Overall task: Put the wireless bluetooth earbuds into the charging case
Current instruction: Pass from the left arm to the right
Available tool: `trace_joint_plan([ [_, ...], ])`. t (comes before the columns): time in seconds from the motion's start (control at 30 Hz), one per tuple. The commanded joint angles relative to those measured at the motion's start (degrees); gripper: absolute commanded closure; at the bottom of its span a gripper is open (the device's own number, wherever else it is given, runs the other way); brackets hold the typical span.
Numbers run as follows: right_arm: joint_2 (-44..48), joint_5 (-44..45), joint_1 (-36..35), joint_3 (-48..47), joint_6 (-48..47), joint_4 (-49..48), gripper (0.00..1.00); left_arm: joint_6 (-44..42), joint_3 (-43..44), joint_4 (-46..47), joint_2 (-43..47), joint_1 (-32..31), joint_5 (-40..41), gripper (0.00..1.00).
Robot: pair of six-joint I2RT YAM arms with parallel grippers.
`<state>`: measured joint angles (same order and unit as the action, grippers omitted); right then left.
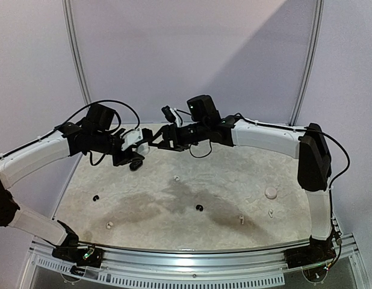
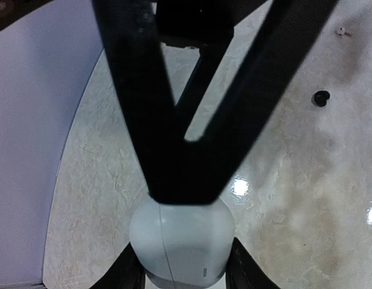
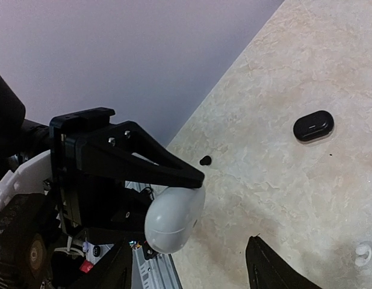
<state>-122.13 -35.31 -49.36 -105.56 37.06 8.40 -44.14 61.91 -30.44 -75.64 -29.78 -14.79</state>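
Aloft by table edge, case in left tool.

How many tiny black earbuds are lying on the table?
2. One black earbud lies near the left edge of the table; another sits in the middle, toward the front. More could be hidden from view.

Table top: stone-patterned beige, smooth, glossy, with bright light spots.
Charging case, lower centre of the left wrist view: white plastic, smooth, satin sheen, fine seam line.
Left gripper: black, matt, plastic in look.
Black case, right of the right wrist view: smooth, faint sheen.
Arm shells: white glossy plastic.
Front rail: bright slotted metal.
Back wall: matt.
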Motion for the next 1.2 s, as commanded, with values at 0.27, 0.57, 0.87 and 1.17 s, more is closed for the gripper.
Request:
trace_joint_plan([
  [0.27,-6.5,-5.3,-0.9,-8.9,0.3,5.0,0.42,1.7,2.2,4.7,-2.3,-3.8,3.7,0.85],
  [0.57,-6.4,-4.5,-1.0,-8.9,-0.8,6.0,0.81,2.7,2.1,5.5,-2.3,-4.3,5.5,0.86],
  [0.87,-6.7,-4.3,-1.0,-9.3,-1.3,8.1,0.84,3.1,1.8,7.9,-2.3,-4.5,9.5,0.89],
  [1.17,-5.0,-5.3,-0.1,-6.7,-1.3,4.7,1.0,5.9,1.6,4.4,-0.3,-4.1,4.6,0.02],
])
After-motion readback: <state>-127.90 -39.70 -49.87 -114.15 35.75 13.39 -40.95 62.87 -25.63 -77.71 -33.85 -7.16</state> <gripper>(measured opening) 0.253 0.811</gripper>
